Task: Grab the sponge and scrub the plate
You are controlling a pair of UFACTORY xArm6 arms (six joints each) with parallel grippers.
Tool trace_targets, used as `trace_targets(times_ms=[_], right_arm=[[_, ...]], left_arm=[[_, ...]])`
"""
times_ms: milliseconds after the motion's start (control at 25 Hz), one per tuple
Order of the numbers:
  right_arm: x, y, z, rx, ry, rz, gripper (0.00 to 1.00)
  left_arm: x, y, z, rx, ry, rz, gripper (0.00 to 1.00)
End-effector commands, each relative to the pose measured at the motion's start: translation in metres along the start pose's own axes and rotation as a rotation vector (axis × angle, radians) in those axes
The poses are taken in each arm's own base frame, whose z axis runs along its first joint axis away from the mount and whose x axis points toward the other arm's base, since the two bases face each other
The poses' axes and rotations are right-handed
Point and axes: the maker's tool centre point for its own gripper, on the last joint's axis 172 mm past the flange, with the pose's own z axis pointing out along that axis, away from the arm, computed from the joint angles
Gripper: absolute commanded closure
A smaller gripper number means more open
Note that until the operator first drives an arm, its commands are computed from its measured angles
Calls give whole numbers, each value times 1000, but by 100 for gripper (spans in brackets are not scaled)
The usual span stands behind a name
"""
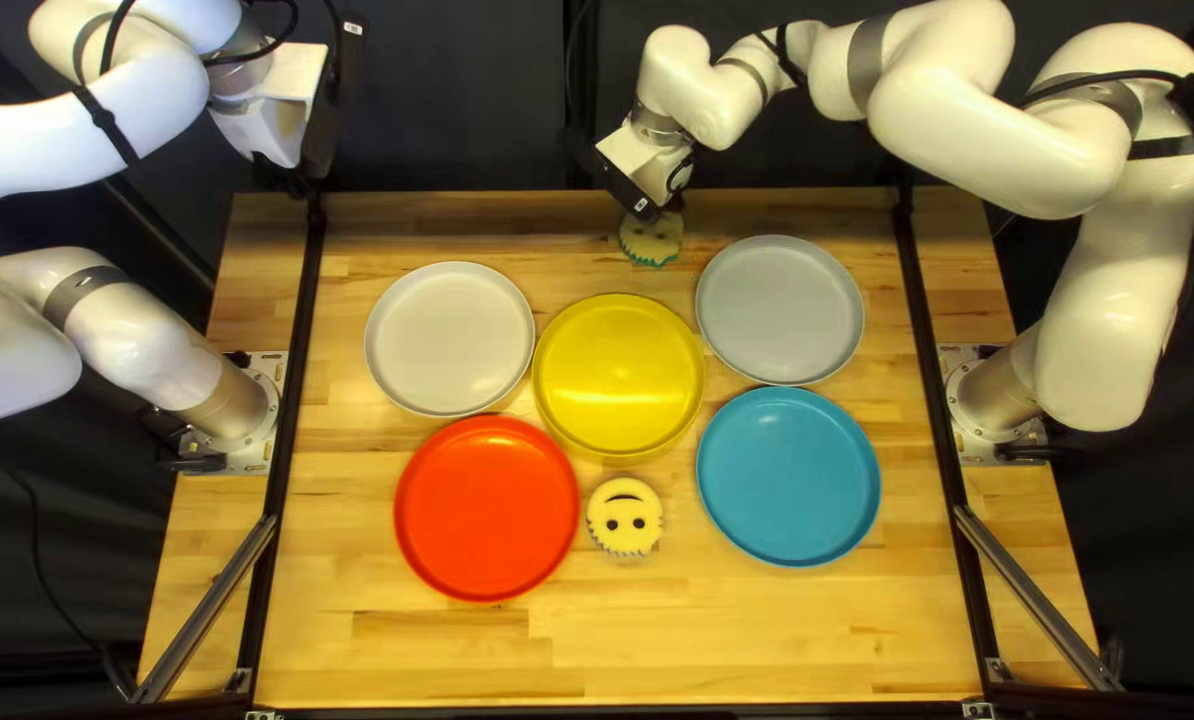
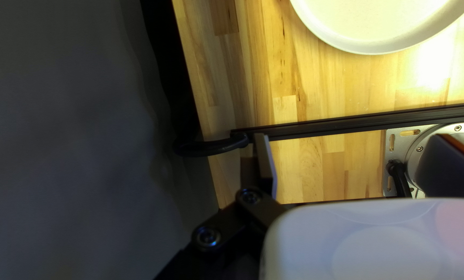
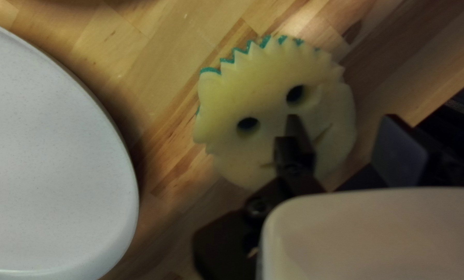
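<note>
Sponge (image 1: 653,246) beneath open right gripper (image 1: 641,204) lies near table edge (image 1: 490,204), clear of grey plate (image 1: 780,310), left gripper (image 1: 320,107) open.

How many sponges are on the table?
2. The far sponge lies beyond the yellow plate, the near sponge between the red plate and the blue plate.

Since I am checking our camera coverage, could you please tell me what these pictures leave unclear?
Right wrist view: part of the sponge's mouth, behind a finger of my right gripper; whether they touch is unclear.
Top left view: part of that sponge's far side, behind the same gripper.
Right wrist view: the rest of the gray plate, cut off by the edge.
Left wrist view: most of the white plate, likewise cut off.
</note>
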Motion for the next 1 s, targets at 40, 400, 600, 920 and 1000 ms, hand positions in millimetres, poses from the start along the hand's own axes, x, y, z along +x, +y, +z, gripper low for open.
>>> trace_targets(times_ms=[40, 400, 600, 920, 1000], right_arm=[[-39, -31, -35, 40, -14, 78, 0], [-126, -79, -102, 100, -32, 236, 0], [-164, -107, -139, 110, -77, 392, 0], [-217, -190, -185, 79, -136, 595, 0], [-217, -190, -185, 79, -136, 595, 0]], left_arm=[[0, 0, 0, 0, 0, 0, 0], [0, 0, 0, 0, 0, 0, 0], [0, 0, 0, 0, 0, 0, 0], [0, 0, 0, 0, 0, 0, 0], [0, 0, 0, 0, 0, 0, 0]])
